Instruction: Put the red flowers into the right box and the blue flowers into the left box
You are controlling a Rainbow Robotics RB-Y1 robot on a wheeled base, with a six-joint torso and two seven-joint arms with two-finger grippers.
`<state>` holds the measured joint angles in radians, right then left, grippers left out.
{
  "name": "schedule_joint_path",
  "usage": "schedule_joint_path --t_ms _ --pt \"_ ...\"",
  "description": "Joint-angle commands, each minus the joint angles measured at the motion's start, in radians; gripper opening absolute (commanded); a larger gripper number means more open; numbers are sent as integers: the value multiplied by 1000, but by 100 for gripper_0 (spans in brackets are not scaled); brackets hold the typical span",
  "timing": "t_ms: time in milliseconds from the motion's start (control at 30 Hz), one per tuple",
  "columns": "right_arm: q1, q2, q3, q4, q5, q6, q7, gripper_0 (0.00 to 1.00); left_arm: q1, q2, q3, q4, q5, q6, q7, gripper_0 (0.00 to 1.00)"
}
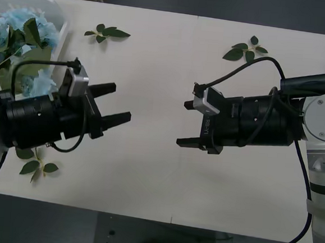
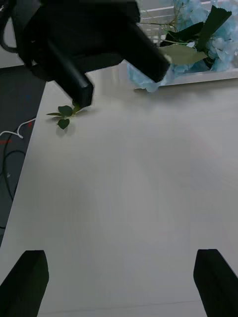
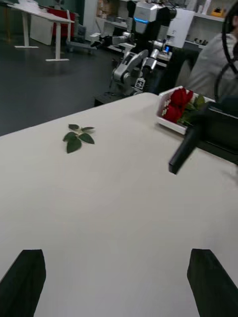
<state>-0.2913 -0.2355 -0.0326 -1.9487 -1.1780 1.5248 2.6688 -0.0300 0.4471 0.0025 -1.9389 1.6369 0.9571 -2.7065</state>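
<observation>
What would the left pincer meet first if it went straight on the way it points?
Probably the right pincer, which faces the left pincer across bare table; relative height is unclear, so it might pass.

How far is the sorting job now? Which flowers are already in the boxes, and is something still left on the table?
It looks finished. The blue flowers lie in the left box, and the red flowers lie in the right box. The left gripper and right gripper hover open and hold nothing above the table. Only loose leaf sprigs are left there, so no flower seems to remain.
</observation>
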Motion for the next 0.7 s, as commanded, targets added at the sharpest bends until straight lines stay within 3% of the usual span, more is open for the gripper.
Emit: schedule_joint_path --t_ms 33,267,700 --pt "-25 -10 -18 -16 -11 -5 36 86 12 44 -21 -78 29 43 1 84" --pt "-25 -13 -21 -16 -12 -3 36 86 16 151 -7 -98 118 195 1 98" --pt "-25 -13 -29 -16 -17 -3 36 86 7 315 -6 -98 172 203 1 100"
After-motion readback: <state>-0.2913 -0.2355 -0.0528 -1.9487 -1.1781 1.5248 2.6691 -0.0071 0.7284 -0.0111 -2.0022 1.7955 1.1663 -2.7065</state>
